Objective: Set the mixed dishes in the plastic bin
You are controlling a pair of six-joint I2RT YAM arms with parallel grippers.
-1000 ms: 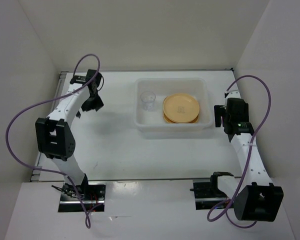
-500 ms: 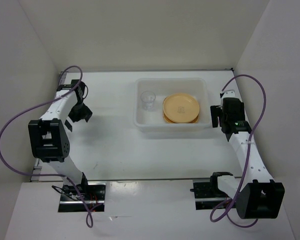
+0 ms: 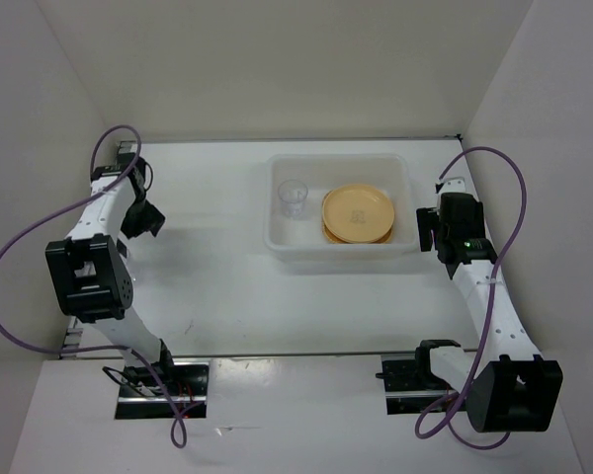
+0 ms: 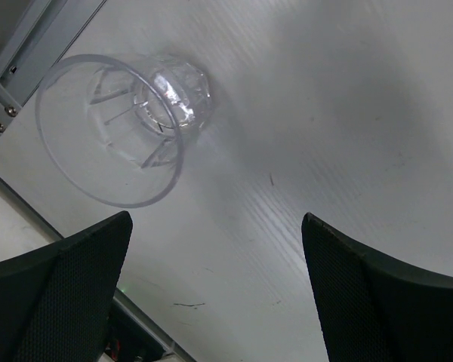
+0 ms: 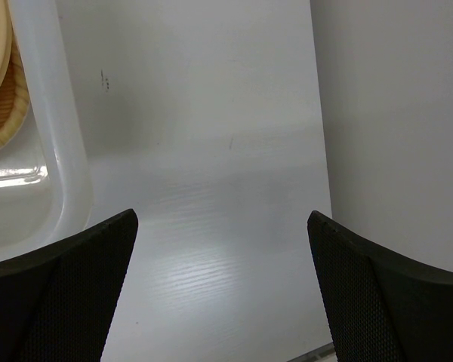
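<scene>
**Ana:** Top external view first. Where do the dishes sit?

**Ben:** Mostly inside the plastic bin [image 3: 342, 255]. The pale-orange plates [image 3: 358, 212] lie stacked in its right half. A clear cup [image 3: 294, 197] stands upright in its left half, apart from the plates.

**Ana:** And the woven tray?

**Ben:** Under the plates. The right wrist view shows the woven tray [image 5: 7, 113] peeking out below a plate's rim, close against the bin's right wall.

**Ana:** What about the second cup?

**Ben:** The second cup [image 4: 128, 121] is outside the bin, well off to its left on the tabletop [image 3: 237, 286]. It sits just beside a metal rail [image 4: 30, 45]. Only the left wrist view shows it, with its mouth turned toward the camera. It stands upright.

**Ana:** Is anything holding it?

**Ben:** No. The left gripper [image 4: 215, 226] hangs above the tabletop, far to the left of the bin. Its jaws are spread wide and hold nothing. The cup lies beyond the left finger's tip, not between the fingers and not touching them.

**Ana:** And the other arm?

**Ben:** The right gripper [image 5: 223, 222] hangs just beside the bin's right wall, outside it. Its jaws are also spread wide and released. Only bare tabletop shows between them, and neither finger touches the bin.
</scene>
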